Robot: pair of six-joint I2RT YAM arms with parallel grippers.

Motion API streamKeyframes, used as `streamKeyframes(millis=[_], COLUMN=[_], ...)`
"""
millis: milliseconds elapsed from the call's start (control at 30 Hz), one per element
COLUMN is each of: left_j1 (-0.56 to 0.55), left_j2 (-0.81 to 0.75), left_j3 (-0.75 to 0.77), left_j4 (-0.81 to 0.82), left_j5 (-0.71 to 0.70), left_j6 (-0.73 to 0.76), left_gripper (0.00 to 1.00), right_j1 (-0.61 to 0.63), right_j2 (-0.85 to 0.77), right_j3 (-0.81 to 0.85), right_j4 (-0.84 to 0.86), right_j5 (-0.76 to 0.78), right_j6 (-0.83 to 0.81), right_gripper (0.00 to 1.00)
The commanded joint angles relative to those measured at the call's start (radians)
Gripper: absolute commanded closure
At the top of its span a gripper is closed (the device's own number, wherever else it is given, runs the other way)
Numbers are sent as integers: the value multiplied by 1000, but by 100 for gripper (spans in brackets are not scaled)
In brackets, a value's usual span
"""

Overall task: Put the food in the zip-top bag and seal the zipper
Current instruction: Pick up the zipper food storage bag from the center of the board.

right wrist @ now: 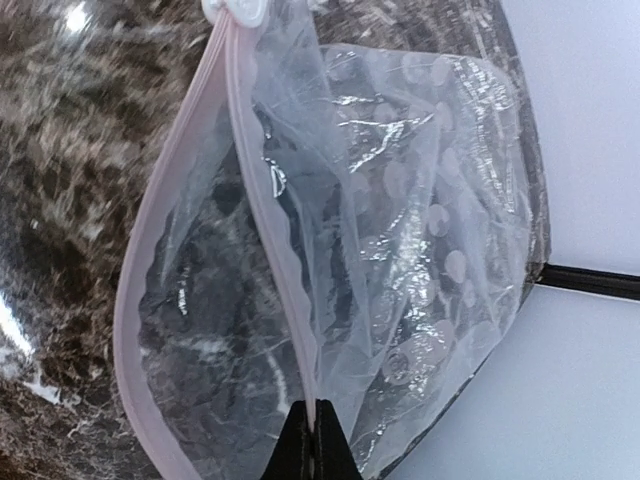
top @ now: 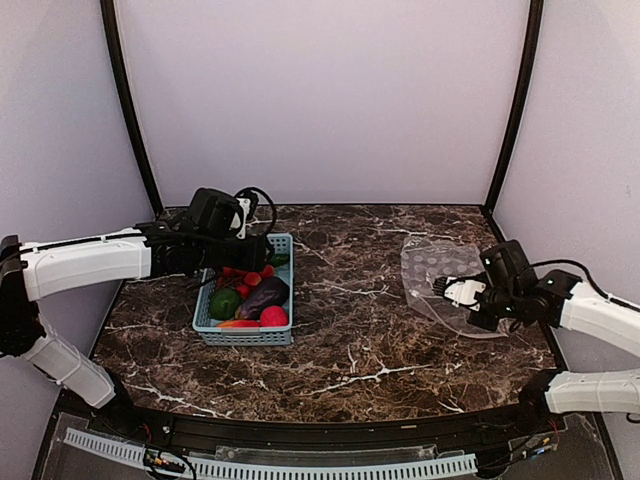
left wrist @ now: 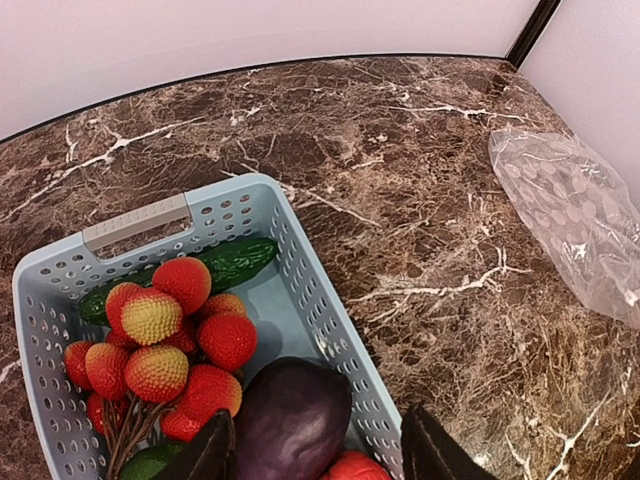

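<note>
Bench (top: pixel 400 340): nothing bagged yet, so I reckon the task's barely begun. Zip-top bag (top: pixel 435 268) is at far right, mouth gaping, empty. Blue basket (top: pixel 245 337) at left holds all the food (left wrist: pixel 160 340), well apart from bag; its walls may hamper picks. Eggplant (left wrist: pixel 290 420) sits below my left fingers (left wrist: pixel 208 452), which are spread, not gripping. Zipper (right wrist: pixel 265 230) unsealed, w/ right fingers (right wrist: pixel 300 450) pinched on one lip.

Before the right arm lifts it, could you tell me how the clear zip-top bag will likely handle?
Probably floppy: the zip-top bag is thin and crinkled, so it should sag from the right gripper pinching its zipper. Likely very light, since it looks empty.
</note>
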Motion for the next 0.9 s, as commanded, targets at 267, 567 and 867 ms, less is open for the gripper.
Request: streamKeyframes(millis=[267, 567, 867], left_j1=[-4, -4, -4], left_j2=[-108, -197, -182], left_j3=[14, -45, -76], left_j4=[-111, -140, -97], left_j5=[-76, -73, -23], left_j6=[47, 49, 25], left_gripper=[30, 30, 33], right_j1=[-47, -326, -167], right_j2=[342, 594, 626], right_j3=[457, 918, 714], right_j4=[102, 69, 53], right_j5=[-51, -15, -310], right_j6=[75, 189, 351], right_gripper=[100, 100, 100])
